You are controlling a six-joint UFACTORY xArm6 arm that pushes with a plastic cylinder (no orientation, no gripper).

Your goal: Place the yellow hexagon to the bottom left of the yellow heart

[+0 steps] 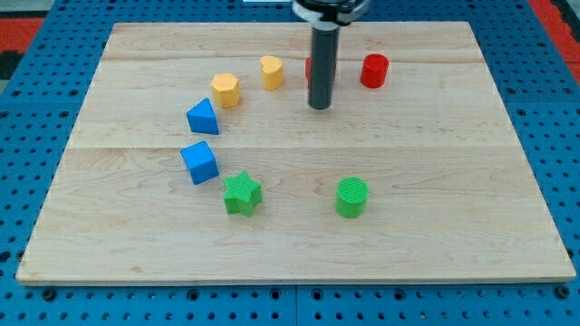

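Green star (242, 193) nearest; no legible writing anywhere.

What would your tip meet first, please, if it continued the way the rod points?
The rod points straight down, so my tip would meet only the wooden board, which it probably touches already. No block seems to lie beneath it.

no text, label, number or sign can be read anywhere in the view
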